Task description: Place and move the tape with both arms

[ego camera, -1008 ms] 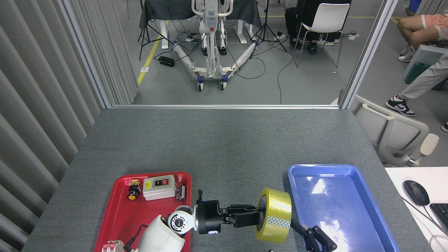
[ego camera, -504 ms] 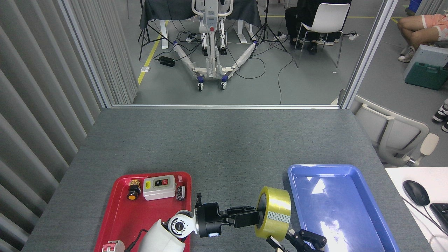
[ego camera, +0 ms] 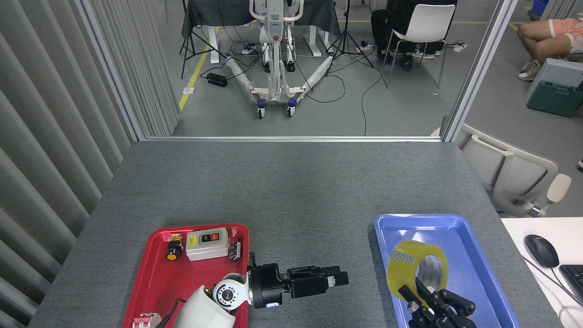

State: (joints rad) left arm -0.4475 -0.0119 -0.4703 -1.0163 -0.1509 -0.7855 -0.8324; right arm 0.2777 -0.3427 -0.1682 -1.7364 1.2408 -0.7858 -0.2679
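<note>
On my left sits the red plastic tray point(ego camera: 150, 282) holding switch parts. My left pincer point(ego camera: 339, 279) points rightward above the grey felt surface point(ego camera: 291, 191), fingers wide open, holding nothing. Well to its right, the roll of translucent yellow packing tape point(ego camera: 412, 269) stands on edge over the blue plastic tray point(ego camera: 478, 255), clamped by my right pincer point(ego camera: 421, 296) from below. The right arm alone commands the set-down.

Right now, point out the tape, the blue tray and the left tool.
tape point(ego camera: 403, 269): head view, on its yellow outer band.
blue tray point(ego camera: 478, 248): head view, on its right wall.
left tool point(ego camera: 339, 279): head view, between its fingertips.
</note>
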